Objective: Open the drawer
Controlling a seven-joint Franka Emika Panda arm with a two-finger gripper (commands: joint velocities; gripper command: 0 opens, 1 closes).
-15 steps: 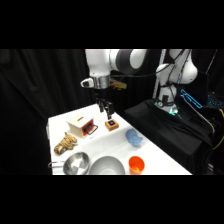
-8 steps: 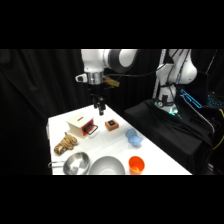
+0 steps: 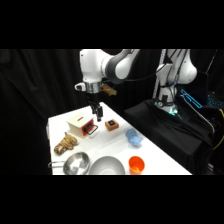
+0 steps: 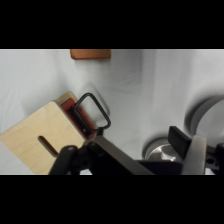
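Lifted from beside the blue-topped block (image 3: 111,124), my claw (image 3: 97,116) now hangs above the drawer (image 3: 90,129). Whether my claw is parted or closed, I cannot tell.

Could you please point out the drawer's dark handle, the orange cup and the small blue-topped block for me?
Drawer handle (image 4: 92,112): wrist view, on the dark loop's bar.
Orange cup (image 3: 136,164): side view, inside its rim.
Blue-topped block (image 3: 111,124): side view, on its blue top.

box (image 4: 37,136): pale wood, matt, as I see it beside the hand
drawer (image 4: 75,112): red front, dark glossy handle
bowls (image 3: 76,163): shiny metal
table (image 3: 155,155): smooth white
arm (image 3: 95,62): glossy white
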